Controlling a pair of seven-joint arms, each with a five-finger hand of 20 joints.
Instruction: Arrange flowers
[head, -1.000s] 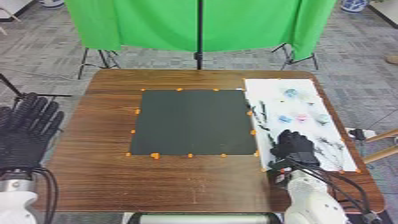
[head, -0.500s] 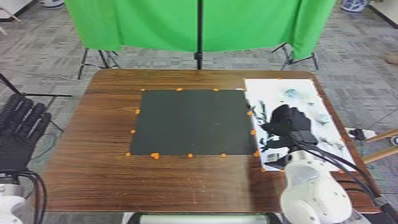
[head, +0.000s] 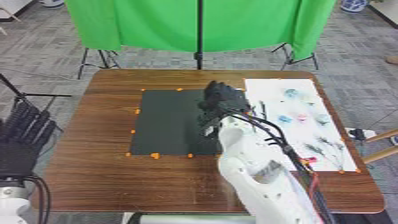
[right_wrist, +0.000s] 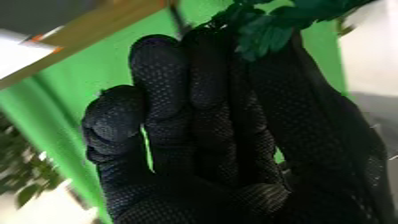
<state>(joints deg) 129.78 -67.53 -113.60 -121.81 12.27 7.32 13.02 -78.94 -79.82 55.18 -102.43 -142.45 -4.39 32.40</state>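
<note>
1. Right wrist view: your right hand's black-gloved fingers (right_wrist: 209, 95) reach up bent, curled in toward the thumb, most of them close side by side, the outermost set a little apart with a narrow gap.
2. At their tips you have a dark green sprig of leaves (right_wrist: 271, 32) pinched between the fingers and the thumb; its leaves spread out past the fingertips.
3. Head view: your right hand (head: 218, 100) is over the far right part of the dark grey square mat (head: 173, 122), pointing away from you. How high it is above the mat you cannot tell.
4. Your white right arm (head: 244, 170) comes in from the bottom edge, leans leftward and passes over the near left corner of the white rectangular sheet (head: 280, 87).
5. Your left hand (head: 19, 142) is beside the left edge of the brown wooden bench (head: 93, 150), fingers extended and pointing forward, holding nothing.
6. On the sheet, to the right of the mat, you have a pale blue flower head (head: 290, 93) toward the far end, then a blue flower head (head: 284, 119), a pink flower head (head: 302, 117) and a grey-blue flower head (head: 322, 119) near one another.
7. Thin grey-green sprigs (head: 329, 149) lie on the sheet's nearer half.
</note>
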